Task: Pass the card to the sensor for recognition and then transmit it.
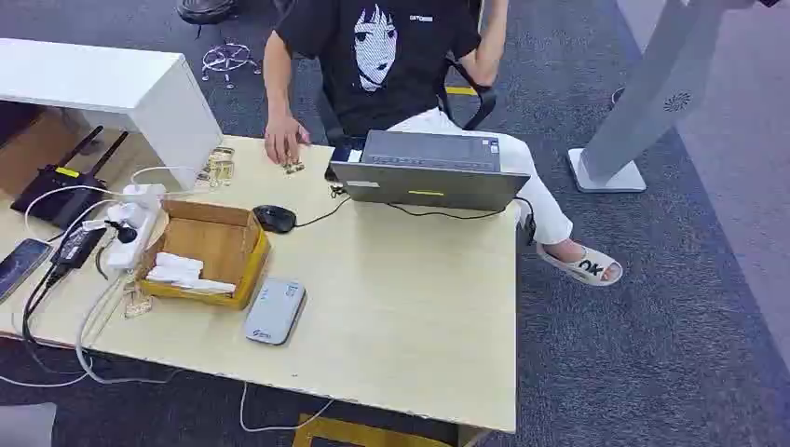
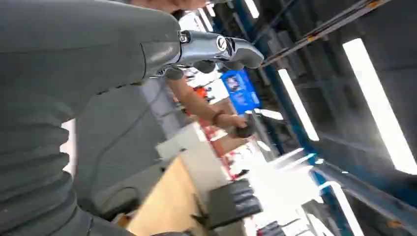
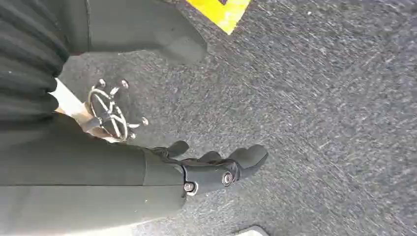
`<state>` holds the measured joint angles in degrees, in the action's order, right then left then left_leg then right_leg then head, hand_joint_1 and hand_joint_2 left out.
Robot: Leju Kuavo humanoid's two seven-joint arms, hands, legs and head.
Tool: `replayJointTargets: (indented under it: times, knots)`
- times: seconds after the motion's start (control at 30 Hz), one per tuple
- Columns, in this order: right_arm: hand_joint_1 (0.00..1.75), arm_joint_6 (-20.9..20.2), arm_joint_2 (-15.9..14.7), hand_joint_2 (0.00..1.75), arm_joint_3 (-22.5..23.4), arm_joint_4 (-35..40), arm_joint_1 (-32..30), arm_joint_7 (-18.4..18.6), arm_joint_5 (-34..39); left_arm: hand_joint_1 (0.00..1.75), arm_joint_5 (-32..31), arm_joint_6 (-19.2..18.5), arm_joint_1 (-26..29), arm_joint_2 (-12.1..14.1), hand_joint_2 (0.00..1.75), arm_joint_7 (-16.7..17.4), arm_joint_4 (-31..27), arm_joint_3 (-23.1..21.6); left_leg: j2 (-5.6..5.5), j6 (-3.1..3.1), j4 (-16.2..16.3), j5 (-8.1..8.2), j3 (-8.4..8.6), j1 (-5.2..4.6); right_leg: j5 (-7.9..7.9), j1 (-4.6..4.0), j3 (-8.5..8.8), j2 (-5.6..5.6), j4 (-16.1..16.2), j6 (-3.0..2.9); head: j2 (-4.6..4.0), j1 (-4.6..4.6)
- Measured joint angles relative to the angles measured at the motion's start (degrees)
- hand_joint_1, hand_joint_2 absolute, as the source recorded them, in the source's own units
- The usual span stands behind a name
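On the wooden table (image 1: 410, 307) a flat grey-white sensor box (image 1: 275, 310) lies near the front edge. Just left of it stands an open cardboard box (image 1: 207, 251) with white cards (image 1: 182, 270) inside. In the left wrist view my left hand (image 2: 206, 46) is raised in the air, fingers stretched forward, holding nothing. My right hand (image 3: 209, 172) hangs over dark carpet in the right wrist view, fingers apart and empty. Both hands are away from the cards and the sensor.
A person (image 1: 382, 56) sits behind the table, one hand (image 1: 284, 142) resting on it beside small patterned items (image 1: 221, 165). A laptop (image 1: 429, 172), mouse (image 1: 274, 218), power strip (image 1: 130, 223), router (image 1: 61, 191), phone (image 1: 20, 264) and white cabinet (image 1: 112, 88) crowd the back and left.
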<state>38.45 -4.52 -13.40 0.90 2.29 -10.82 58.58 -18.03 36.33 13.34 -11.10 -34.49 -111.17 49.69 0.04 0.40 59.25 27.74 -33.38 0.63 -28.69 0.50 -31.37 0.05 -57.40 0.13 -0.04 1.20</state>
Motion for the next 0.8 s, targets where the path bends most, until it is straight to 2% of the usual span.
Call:
replayJointTargets:
  times: [0.17,0.37,0.67,0.8]
  knots:
    - [0.0,0.3,1.0,1.75,-3.1,-0.2,0.5,0.6,2.2,0.0,-1.7,0.1,3.7,1.5,1.75,-1.0,-7.1,-5.5,0.0,0.0,0.0,0.0,0.0,0.01,0.0,0.0,-0.12,0.0,0.0,0.0,0.0,0.0]
    - [0.0,0.4,1.9,1.75,-7.2,-0.2,1.6,2.0,4.2,0.0,-5.2,-5.6,1.3,6.5,1.75,3.8,-7.6,-9.0,0.02,-0.05,0.0,-0.03,0.05,0.05,0.01,-0.02,-0.12,0.02,0.0,-0.05,0.0,0.02]
    - [0.0,0.5,2.4,1.75,-12.5,-0.2,2.1,4.4,5.7,0.0,-13.8,-8.9,-6.4,12.4,1.75,10.5,-0.6,-16.3,0.02,-0.07,0.0,-0.06,0.04,0.04,0.05,-0.06,-0.03,0.03,0.0,-0.06,0.0,0.0]
    - [0.0,0.6,2.6,1.75,-14.7,-0.1,2.4,5.2,6.0,0.0,-17.8,-9.5,-10.4,14.0,1.75,13.3,4.2,-19.4,0.03,-0.06,0.0,-0.06,0.04,0.03,0.05,-0.06,-0.02,0.05,0.0,-0.06,0.0,0.0]
